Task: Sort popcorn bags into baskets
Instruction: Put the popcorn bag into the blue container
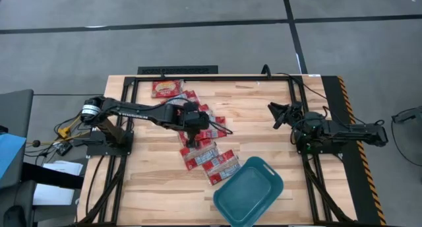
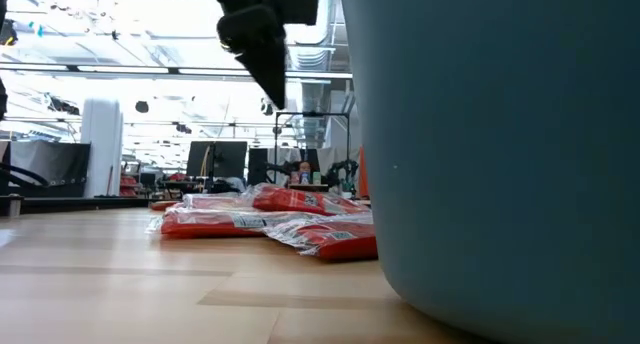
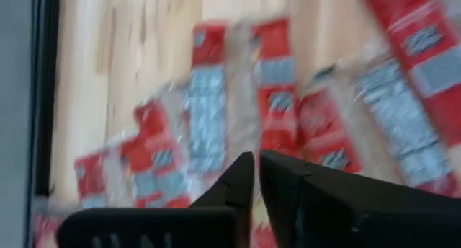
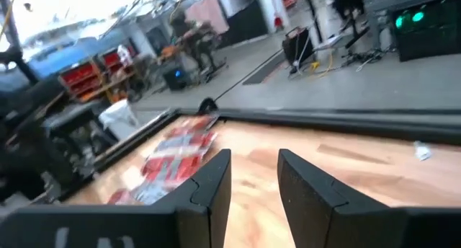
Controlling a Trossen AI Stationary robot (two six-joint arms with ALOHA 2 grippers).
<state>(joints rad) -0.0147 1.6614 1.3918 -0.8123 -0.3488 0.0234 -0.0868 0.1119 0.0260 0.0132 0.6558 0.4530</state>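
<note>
Teal basket [image 1: 248, 192] at the counter's [image 1: 151, 187] near edge, apparently empty; popcorn bags [image 1: 201, 138] overlap in a strip beyond it. Left gripper [image 1: 192, 141] hangs over the strip, fingers [image 3: 241, 177] nearly closed, holding nothing. Risk: overlapping wrappers may lift two bags together. Right gripper [image 1: 277, 115] waits aside, fingers parted, empty.

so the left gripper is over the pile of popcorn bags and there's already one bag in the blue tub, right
Not quite. The left gripper is over the popcorn bags, but the high view shows the blue tub holding no bag. All the bags lie on the table.
</note>
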